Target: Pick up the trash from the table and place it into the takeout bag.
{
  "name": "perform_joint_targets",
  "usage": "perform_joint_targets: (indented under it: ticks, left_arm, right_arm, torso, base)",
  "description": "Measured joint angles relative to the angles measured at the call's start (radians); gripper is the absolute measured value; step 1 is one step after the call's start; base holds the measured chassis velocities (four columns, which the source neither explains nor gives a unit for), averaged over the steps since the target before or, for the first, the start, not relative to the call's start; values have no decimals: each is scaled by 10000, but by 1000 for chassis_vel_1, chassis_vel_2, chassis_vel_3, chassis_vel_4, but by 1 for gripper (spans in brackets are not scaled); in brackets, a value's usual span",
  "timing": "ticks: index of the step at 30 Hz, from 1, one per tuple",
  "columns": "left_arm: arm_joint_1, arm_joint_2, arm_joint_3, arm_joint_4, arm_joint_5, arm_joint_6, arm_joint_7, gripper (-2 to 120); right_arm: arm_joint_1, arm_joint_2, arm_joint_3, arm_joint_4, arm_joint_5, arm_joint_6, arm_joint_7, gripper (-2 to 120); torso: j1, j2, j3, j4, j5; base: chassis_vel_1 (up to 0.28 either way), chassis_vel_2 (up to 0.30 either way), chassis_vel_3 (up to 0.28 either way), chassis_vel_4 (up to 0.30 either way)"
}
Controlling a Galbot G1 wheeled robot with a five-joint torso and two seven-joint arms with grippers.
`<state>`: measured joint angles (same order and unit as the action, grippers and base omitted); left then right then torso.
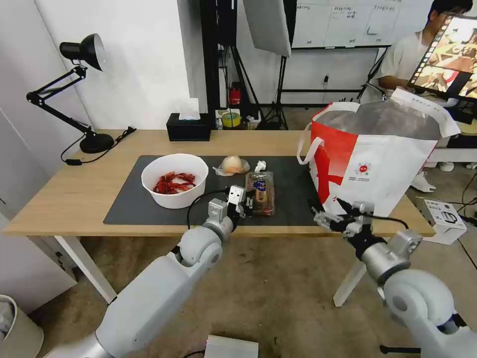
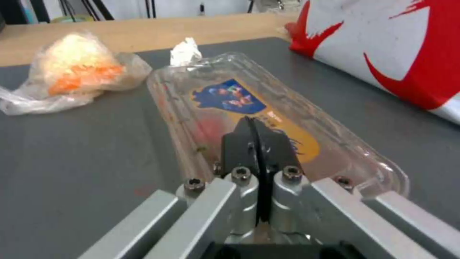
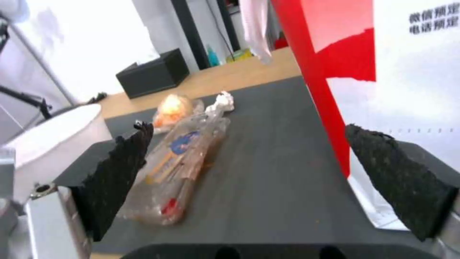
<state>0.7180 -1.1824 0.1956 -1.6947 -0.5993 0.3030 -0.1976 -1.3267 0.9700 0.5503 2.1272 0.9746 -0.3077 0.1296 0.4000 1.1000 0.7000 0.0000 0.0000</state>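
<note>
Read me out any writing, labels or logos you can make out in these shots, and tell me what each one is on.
"微信预定" over "电话预定": printed on the takeout bag's white side, right wrist view.
Round red logo on the bag, small text beneath: too small to read.
Blue and orange label on the clear plastic tray: lettering blurred, unreadable.
Whiteboard behind the table: handwriting too small to read.

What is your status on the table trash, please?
Left gripper shut, over the clear tray. Right gripper open beside takeout bag. Nothing bagged or blocking.
</note>
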Motion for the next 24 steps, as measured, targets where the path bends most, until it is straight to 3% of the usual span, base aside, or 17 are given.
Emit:
perform_joint_targets:
  ticks: [8,18,24]
  left_arm:
    - [-144,34,224,54,-12,29,10,0]
    - [-24,99,278,35,1,36,7,0]
    - [-46,227,252,-119,-55,27,-18,0]
  right_arm:
    - [652,-7,-305,-430,891,-204,379,100]
    - [2029,-40,-768,-1239,3461,-676,1171,100]
    - [3303,237,-1776,-1887,4586,-1097,1615,100]
  torso:
    - [0,0,-1,0,0]
    - [0,0,0,0,0]
    - [0,0,0,1,-1]
  base:
    - [0,0,0,0]
    - [0,0,0,0]
    - [0,0,0,0]
